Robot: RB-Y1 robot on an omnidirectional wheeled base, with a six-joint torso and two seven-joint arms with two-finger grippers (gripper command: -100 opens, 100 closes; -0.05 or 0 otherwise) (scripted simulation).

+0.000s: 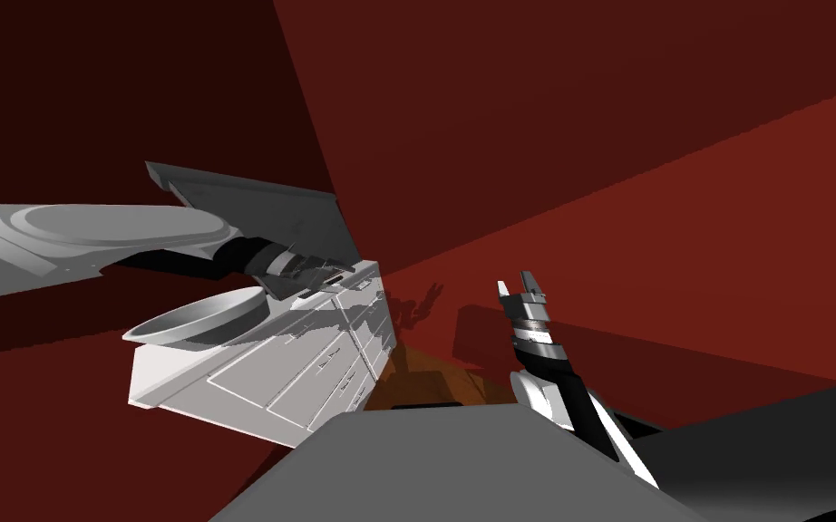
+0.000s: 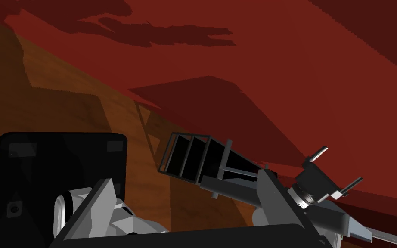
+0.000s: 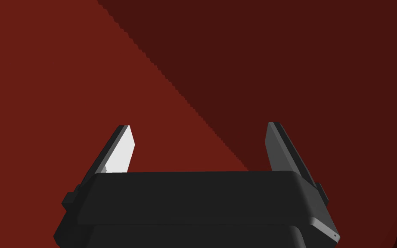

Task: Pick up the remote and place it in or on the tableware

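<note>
In the head view my left arm reaches in from the left edge toward the middle of the frame, and my left gripper point(image 1: 316, 269) sits just over the top of a white cabinet point(image 1: 262, 381) with drawer fronts. It is too small there for me to tell whether it is wide, narrow or holding something. I also cannot pick the remote out of the small dark shapes around it on the cabinet top. The bowl point(image 1: 194, 319), grey and shallow, stands on the cabinet's left end, just beside and below my left wrist, left of centre in the frame. A dark grey flat panel point(image 1: 253, 204) rises behind the cabinet, above my forearm. My right gripper point(image 3: 197, 129) is wide open with nothing between its blades, and it points at a dark red wall point(image 3: 85, 64). In the head view it stands raised right of centre, well apart from the cabinet and the bowl. In the left wrist view it shows at the lower right, its blades apart, against the red wall and above a brown wood floor point(image 2: 42, 99).
</note>
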